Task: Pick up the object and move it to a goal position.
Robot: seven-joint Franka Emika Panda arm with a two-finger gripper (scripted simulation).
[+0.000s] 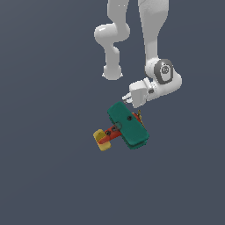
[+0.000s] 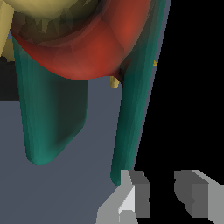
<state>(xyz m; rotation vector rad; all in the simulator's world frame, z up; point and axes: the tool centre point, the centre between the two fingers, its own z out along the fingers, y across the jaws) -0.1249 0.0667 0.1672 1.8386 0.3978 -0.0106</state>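
Gripper (image 1: 128, 99) with fingers (image 2: 135, 192) apart, seemingly just beside the toy biplane's (image 1: 127, 125) teal wing; no legible writing.

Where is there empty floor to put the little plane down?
Bare grey floor lies all along the exterior view's left and below the toy biplane; the right side is open too. It is crowded just above the plane, where the gripper and the arm's base stand close.
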